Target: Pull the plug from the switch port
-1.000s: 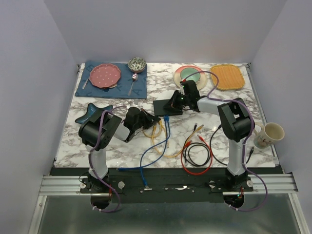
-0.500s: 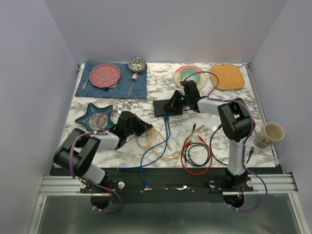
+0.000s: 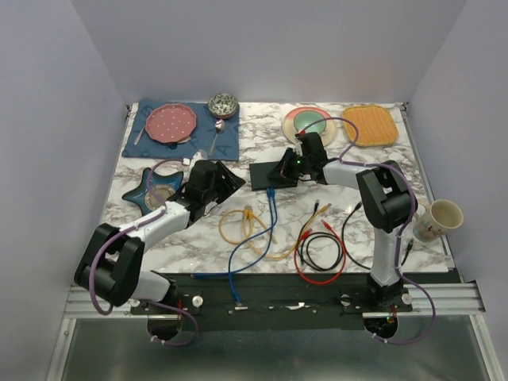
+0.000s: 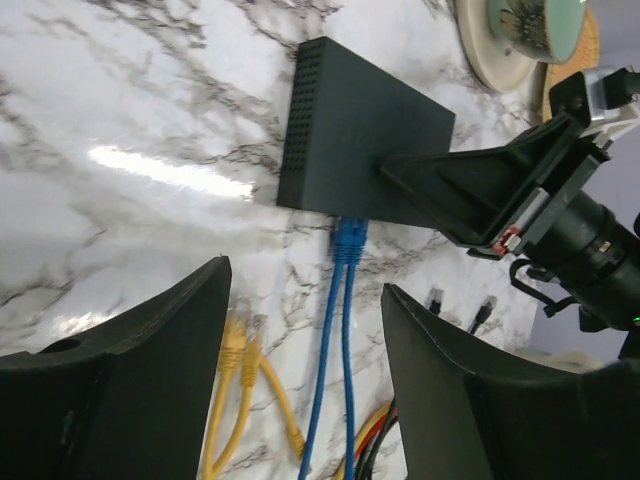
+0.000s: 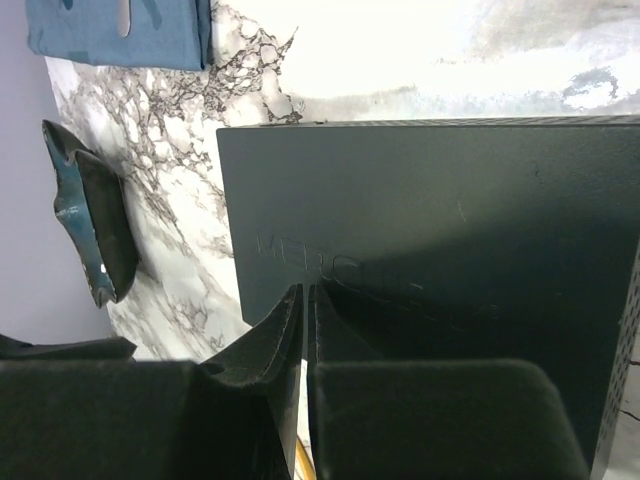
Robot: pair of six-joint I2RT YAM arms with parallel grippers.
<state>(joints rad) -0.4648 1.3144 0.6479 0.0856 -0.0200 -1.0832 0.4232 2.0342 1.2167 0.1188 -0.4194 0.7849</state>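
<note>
The flat black switch point(image 3: 270, 175) lies at mid-table. Two blue plugs point(image 4: 348, 240) sit side by side in its near edge, and their blue cables point(image 3: 258, 230) run toward me. My right gripper point(image 3: 284, 169) is shut, its tips point(image 5: 305, 295) resting on top of the switch point(image 5: 430, 210). My left gripper point(image 3: 232, 181) hovers left of the switch. It is open point(image 4: 305, 290) with nothing between its fingers, pointing at the blue plugs and the switch point(image 4: 360, 130). A yellow cable point(image 4: 235, 350) lies loose on the marble beside it.
Red and black leads point(image 3: 319, 248) coil at the front right. A dark blue star dish point(image 3: 144, 190) sits behind my left arm. At the back are a blue placemat point(image 3: 230, 143) with pink plate and bowl, a green plate point(image 3: 308, 121) and an orange mat point(image 3: 370, 125). A mug point(image 3: 440, 216) stands far right.
My left gripper has opened, left the yellow cable on the table and risen, its arm swinging left. The right arm has not moved.
</note>
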